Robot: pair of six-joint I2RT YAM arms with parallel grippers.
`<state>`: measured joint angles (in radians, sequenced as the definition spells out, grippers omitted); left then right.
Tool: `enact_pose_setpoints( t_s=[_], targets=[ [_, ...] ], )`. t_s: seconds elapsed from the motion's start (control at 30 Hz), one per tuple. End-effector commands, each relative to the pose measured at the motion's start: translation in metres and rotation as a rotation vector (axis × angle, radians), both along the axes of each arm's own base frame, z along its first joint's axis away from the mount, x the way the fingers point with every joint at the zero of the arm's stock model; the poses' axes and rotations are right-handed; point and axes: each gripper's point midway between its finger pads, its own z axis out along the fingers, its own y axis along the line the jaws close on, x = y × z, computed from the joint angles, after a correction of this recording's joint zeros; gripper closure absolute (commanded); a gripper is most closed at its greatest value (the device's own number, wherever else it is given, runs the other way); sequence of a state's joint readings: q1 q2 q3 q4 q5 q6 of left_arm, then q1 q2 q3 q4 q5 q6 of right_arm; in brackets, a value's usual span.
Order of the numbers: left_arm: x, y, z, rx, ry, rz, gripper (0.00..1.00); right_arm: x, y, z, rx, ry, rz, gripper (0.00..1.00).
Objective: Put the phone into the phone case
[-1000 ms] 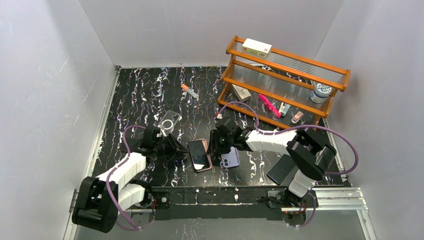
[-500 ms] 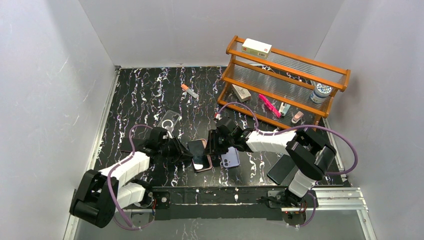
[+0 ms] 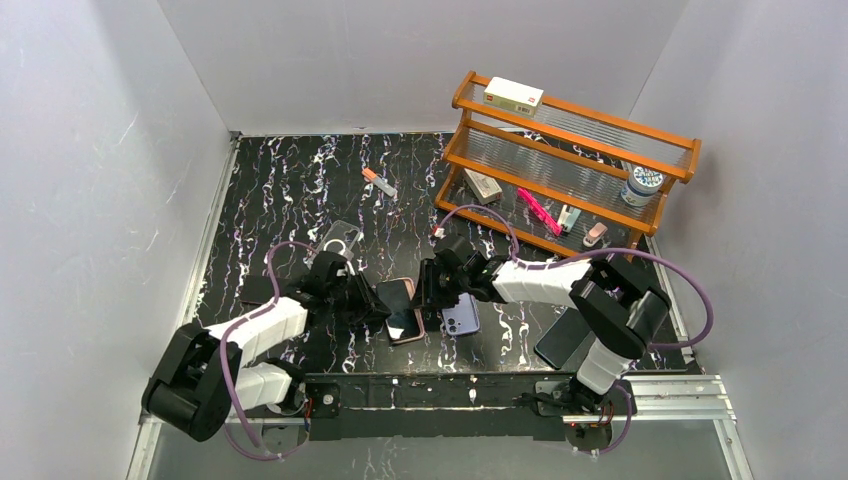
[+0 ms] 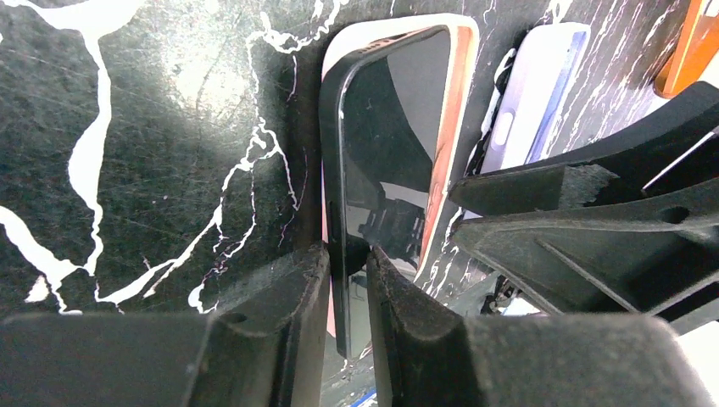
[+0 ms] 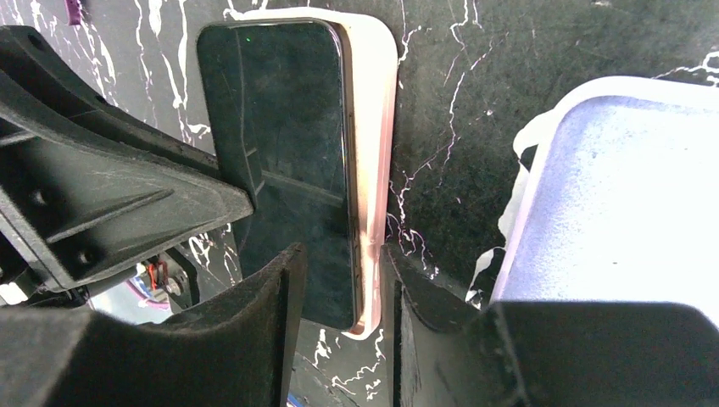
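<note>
Phone (image 4: 390, 127) edge pinched by left claw (image 4: 348, 254); right claw (image 5: 339, 259) straddles pink case's edge, part open.

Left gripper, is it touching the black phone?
Touching. The left wrist view shows both fingers of the left gripper pinching the black phone by its edge, with no gap.

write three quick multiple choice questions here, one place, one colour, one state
1. The clear case lies: A on the floor; B on the table, behind the black phone; C in a bowl.
2. The case around the black phone is: A pink; B green; C yellow.
3. The left gripper is: A wide open; B shut on the phone's edge; C holding a pen.
Key: 1 B, it lies on the marbled top; 2 A, its rim shows pale pink; 3 B, both fingers pinch the phone.
</note>
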<state>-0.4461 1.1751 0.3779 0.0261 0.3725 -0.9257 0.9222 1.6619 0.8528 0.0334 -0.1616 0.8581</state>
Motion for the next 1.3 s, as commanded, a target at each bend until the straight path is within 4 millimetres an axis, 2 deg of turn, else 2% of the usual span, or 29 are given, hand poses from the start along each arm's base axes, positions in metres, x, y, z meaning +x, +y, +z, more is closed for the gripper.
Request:
enact_pose_setpoints(
  t_s=[0.0, 0.17, 0.37, 0.43, 0.53, 0.7, 0.77, 0.83, 0.9, 1.13, 1.27],
  targets=[
    [0.008, -0.005, 0.006, 0.018, -0.045, -0.024, 0.82, -0.001, 0.004, -0.006, 0.02, 0.02, 0.011, 0.55],
    [0.005, -0.009, 0.005, 0.018, -0.045, -0.044, 0.89, -0.005, 0.008, -0.001, 0.037, 0.044, 0.027, 0.55],
    [0.006, -0.014, 0.005, 0.024, -0.057, -0.064, 0.9, -0.008, 0.011, -0.005, 0.053, 0.065, 0.035, 0.55],
    [0.004, -0.015, 0.003, 0.031, -0.053, -0.068, 0.85, -0.009, 0.012, -0.007, 0.06, 0.076, 0.035, 0.55],
    [0.001, -0.014, 0.002, 0.037, -0.054, -0.066, 0.72, -0.011, 0.011, -0.008, 0.066, 0.082, 0.036, 0.55],
    [0.003, 0.001, 0.004, 0.104, -0.074, -0.013, 0.61, -0.01, 0.007, -0.006, 0.063, 0.066, 0.023, 0.55],
    [0.009, 0.007, 0.01, 0.129, -0.103, 0.018, 0.6, -0.009, 0.006, -0.006, 0.057, 0.057, 0.018, 0.55],
    [0.015, 0.009, 0.017, 0.129, -0.138, 0.045, 0.62, -0.009, 0.005, -0.007, 0.051, 0.056, 0.019, 0.56],
    [0.019, 0.008, 0.02, 0.121, -0.157, 0.054, 0.67, -0.008, 0.004, -0.007, 0.051, 0.056, 0.017, 0.56],
    [0.012, 0.002, 0.007, 0.118, -0.107, 0.007, 0.73, -0.007, 0.006, -0.005, 0.06, 0.05, 0.019, 0.56],
    [0.012, -0.001, 0.01, 0.096, -0.125, 0.006, 0.85, -0.007, 0.006, -0.007, 0.063, 0.049, 0.021, 0.58]
  ],
)
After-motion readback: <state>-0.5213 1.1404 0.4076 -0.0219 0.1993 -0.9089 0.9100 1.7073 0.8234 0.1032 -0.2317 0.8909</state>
